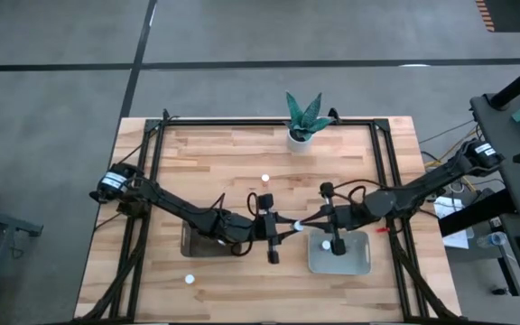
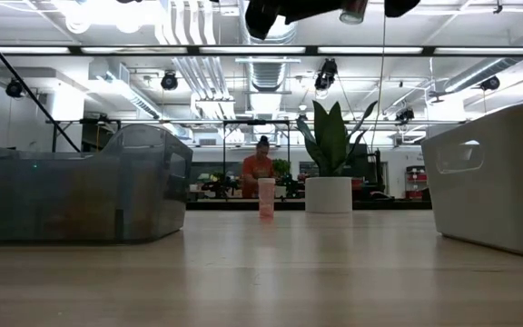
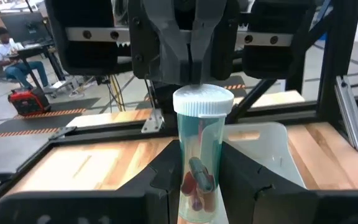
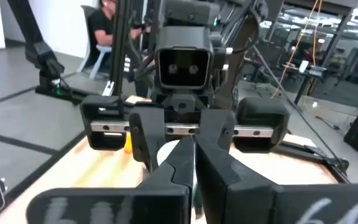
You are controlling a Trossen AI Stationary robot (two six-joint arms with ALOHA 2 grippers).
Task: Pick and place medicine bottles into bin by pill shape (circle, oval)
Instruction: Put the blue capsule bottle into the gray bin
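Pale bin [image 2: 502, 177] beside potted plant [image 2: 330, 173]

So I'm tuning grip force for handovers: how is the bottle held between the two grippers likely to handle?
The bottle looks like thin clear plastic with only a few pills at one end, so probably light. Its smooth round wall may slip or twist between the left gripper fingers. If dropped on the table, it would likely roll.

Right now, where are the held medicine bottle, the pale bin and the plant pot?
held medicine bottle [image 3: 202, 101]: left wrist view, on its white cap.
pale bin [image 1: 357, 259]: high view, on its bare floor.
plant pot [image 2: 329, 194]: low view, on its white front wall.
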